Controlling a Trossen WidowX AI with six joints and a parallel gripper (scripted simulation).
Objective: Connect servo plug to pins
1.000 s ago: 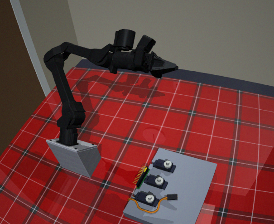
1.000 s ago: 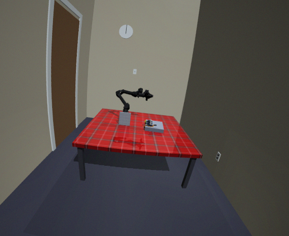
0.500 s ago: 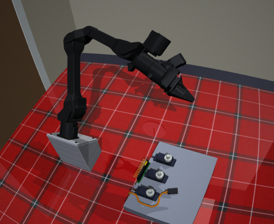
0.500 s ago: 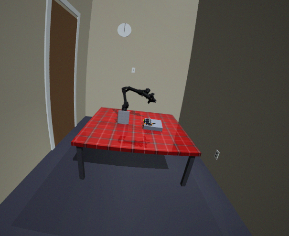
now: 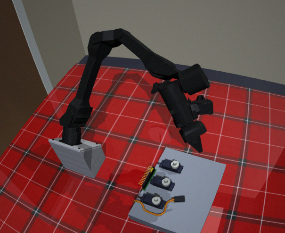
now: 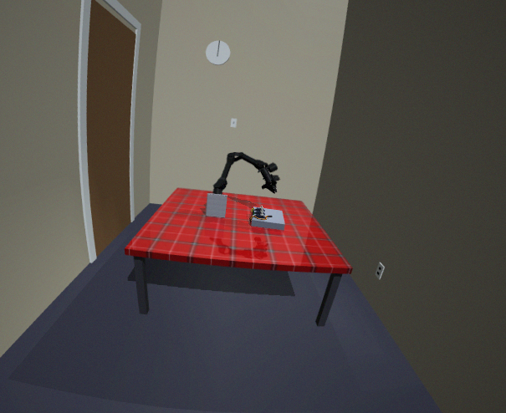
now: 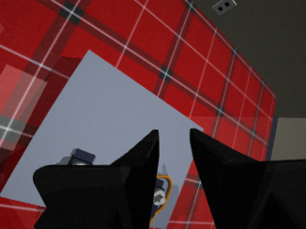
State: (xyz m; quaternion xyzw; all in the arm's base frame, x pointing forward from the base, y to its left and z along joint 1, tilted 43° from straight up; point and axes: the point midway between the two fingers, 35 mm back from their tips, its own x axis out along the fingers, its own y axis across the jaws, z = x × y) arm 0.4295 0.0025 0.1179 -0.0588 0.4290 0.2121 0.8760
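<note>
The grey holder (image 5: 199,175) (image 6: 268,224) (image 7: 108,101) carries the servo (image 5: 147,199) at its front left corner. The servo's orange-edged lead (image 5: 158,214) (image 7: 170,184) loops round its front side to the dark plug (image 5: 179,198), which lies flat on the holder. The pin row (image 5: 144,176) sticks out from the holder's left edge in the top view, with a yellow band (image 5: 151,169) at the far end. The dot is too small to see. My gripper (image 5: 200,150) (image 7: 174,134) is partly open and empty, above the holder's far side. The plug and pins are hidden in the wrist view.
Two more servos (image 5: 171,165) (image 5: 162,182) stand on the holder beside the pin row. The green board (image 5: 153,174) lies beneath the pins' black strip. The arm's grey base block (image 5: 77,159) (image 6: 216,206) stands left of the holder on the red plaid tabletop (image 5: 127,160) (image 6: 181,235).
</note>
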